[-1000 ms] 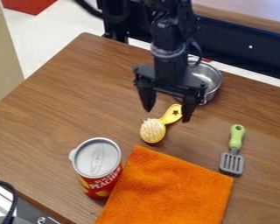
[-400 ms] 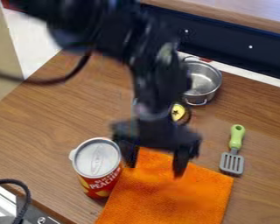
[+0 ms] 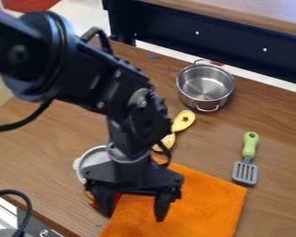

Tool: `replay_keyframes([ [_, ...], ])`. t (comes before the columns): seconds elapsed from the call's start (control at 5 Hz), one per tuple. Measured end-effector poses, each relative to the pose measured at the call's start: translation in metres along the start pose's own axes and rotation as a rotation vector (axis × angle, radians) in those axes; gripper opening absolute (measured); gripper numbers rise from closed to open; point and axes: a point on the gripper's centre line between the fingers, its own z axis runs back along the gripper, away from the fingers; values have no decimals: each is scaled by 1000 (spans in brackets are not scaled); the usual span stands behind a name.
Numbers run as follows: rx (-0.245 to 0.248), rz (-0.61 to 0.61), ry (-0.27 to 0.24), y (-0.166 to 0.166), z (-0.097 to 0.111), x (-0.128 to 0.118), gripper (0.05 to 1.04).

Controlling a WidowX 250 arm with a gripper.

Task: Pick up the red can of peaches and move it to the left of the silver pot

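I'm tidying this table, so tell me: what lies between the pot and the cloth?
In the camera view, the brush lies between the pot and the cloth, its head partly hidden by the arm.

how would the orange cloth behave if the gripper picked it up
The orange cloth looks soft and thin, so it would probably droop and fold from wherever the gripper pinched it. Its fuzzy, towel-like surface suggests it would be unlikely to slip. Lying flat, it may need bunching up first.
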Motion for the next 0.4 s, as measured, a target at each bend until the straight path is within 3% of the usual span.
replay_keyframes([
  [0.2,32,15,-64,24,-2,10,999],
  [0.4,20,57,-43,40,-6,20,999],
])
